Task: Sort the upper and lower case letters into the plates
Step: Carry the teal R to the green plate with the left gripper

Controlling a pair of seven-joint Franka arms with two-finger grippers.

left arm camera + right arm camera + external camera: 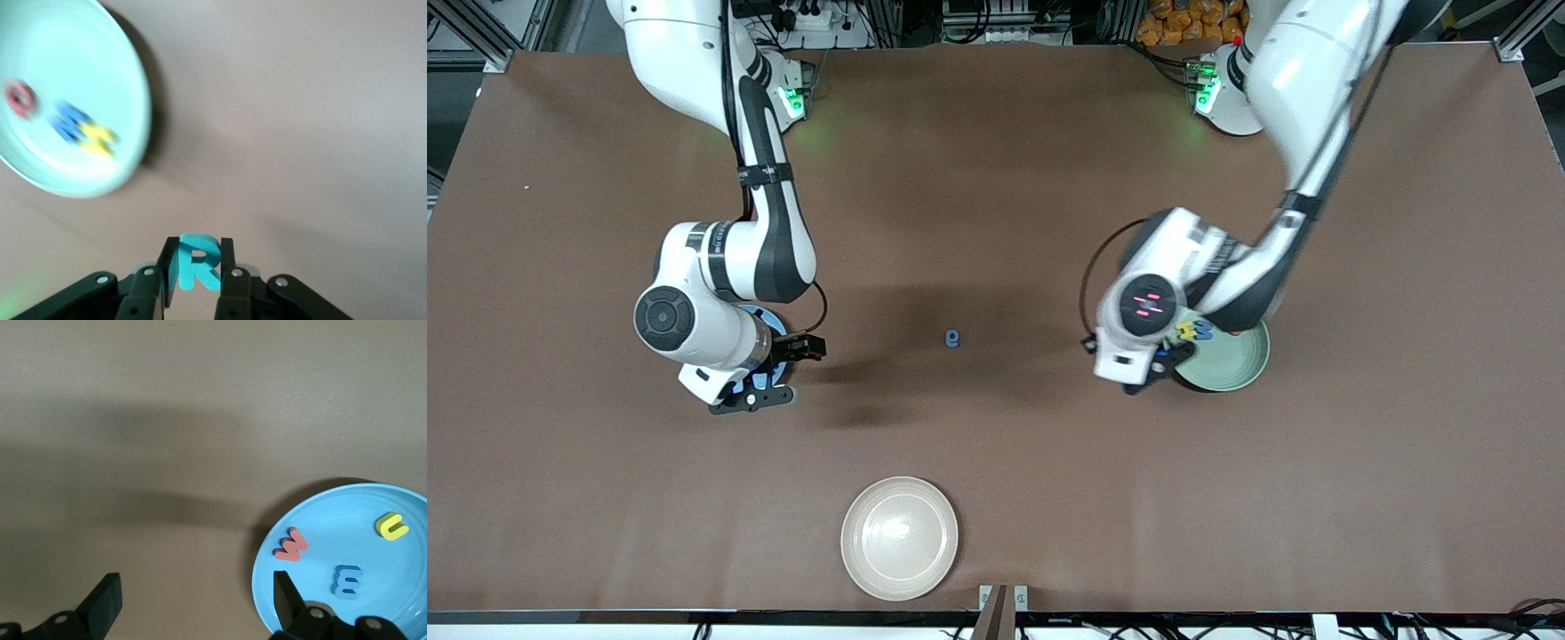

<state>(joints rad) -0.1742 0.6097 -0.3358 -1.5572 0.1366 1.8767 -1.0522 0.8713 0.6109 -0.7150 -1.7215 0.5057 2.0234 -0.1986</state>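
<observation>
- The left end effector [193, 283] is clamped on the teal R [198, 261], holding it upright above the bare surface [996, 222] just beside the mint green plate [1240, 364].
- In that plate, toward the left arm's end of the surface, lie the red Q [19, 98], the blue M [69, 121] and the yellow H [98, 139], the last two touching.
- The right end effector [193, 603] has its fingers spread wide apart, gripping nothing, over the rim of the blue plate [320, 520].
- The blue plate, toward the right arm's end, holds the red w [291, 545], the blue w [347, 579] and the yellow u [392, 525], each apart.
- The blue a [953, 338] lies alone mid-surface, between the two plates.
- A cream-white plate [899, 537] sits at the edge nearest the front camera.
</observation>
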